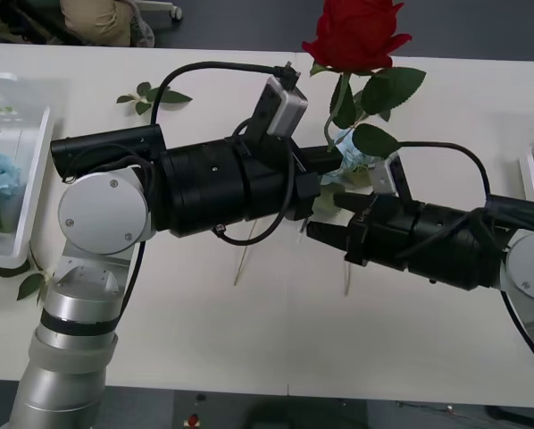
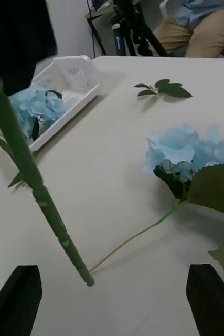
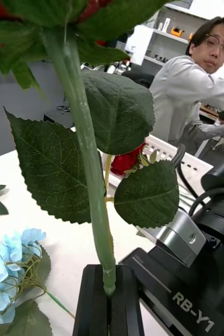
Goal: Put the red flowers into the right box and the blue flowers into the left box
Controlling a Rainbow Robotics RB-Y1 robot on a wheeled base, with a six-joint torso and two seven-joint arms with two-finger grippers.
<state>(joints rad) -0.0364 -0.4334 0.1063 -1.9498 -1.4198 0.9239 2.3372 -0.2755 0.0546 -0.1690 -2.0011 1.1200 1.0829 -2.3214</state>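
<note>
My left fingers (image 3: pixel 109 302) pinch a red rose (image 1: pixel 356 34) by its stem, bloom straight above them, so I should hold it still while my spread right fingers (image 2: pixel 112 299) close on the stem.

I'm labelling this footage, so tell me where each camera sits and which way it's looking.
Front view: above the arms, looking down on the table; both arms cross.
Right wrist view: on the right arm, over a blue flower; right hand open.
Left wrist view: on the left arm, looking up the red rose stem; left hand shut on it.
Shared: the rose and the left box.
</note>
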